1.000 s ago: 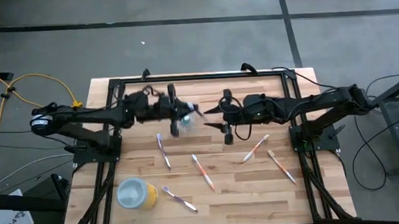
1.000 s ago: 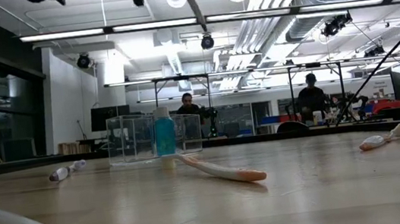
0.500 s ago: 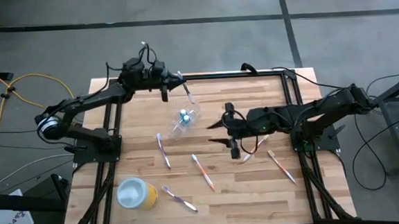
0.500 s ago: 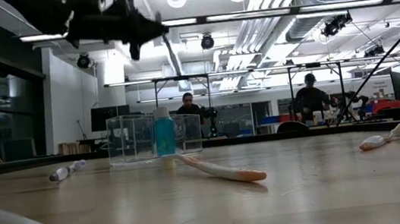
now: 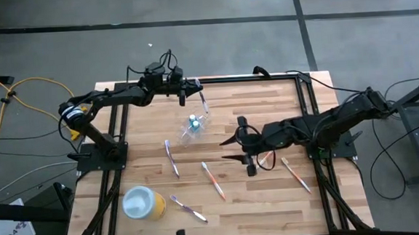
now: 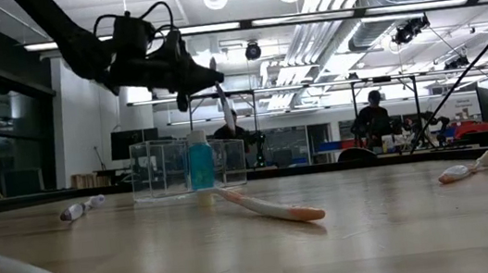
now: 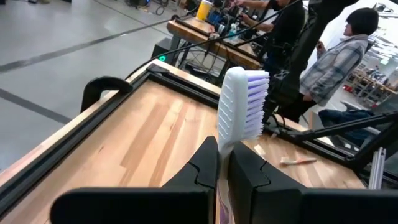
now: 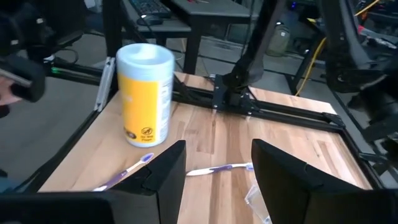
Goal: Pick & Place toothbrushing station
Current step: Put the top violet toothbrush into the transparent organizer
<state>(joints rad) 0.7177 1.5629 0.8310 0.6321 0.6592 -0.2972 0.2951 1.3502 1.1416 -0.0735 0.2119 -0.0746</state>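
Observation:
My left gripper (image 5: 190, 91) is up over the table's far part, shut on a white toothbrush (image 6: 223, 97) with purple bristles (image 7: 256, 102). A small clear plastic cup (image 5: 187, 135) sits mid-table with a blue tube (image 5: 194, 122) at it; both show in the low view, the cup (image 6: 162, 170) and the tube (image 6: 200, 162). My right gripper (image 5: 245, 150) is open and empty to the cup's right. Loose toothbrushes lie flat on the wood: a purple one (image 5: 172, 159), an orange one (image 5: 213, 180) and another purple one (image 5: 189, 208). My left gripper pinches the toothbrush between its two fingers at the neck just below the head (image 7: 222, 155). The head stands out past the fingertips. The rest of the handle is hidden by the fingers in the wrist view. The toothbrush is lifted clear of the table, slanting steeply (image 6: 227, 111).
A large yellow cup with a pale top (image 5: 143, 203) stands near the front left. More toothbrushes lie at the right (image 5: 295, 174) and beside my right gripper (image 5: 269, 157). A black frame rail (image 5: 251, 78) runs along the far edge. People show in the room behind.
My left gripper has gone from over the clear cup down and toward the far edge with the white toothbrush, then a little toward the right and lower. My right gripper has moved toward the near edge, still open. The cup and tube have stayed in place.

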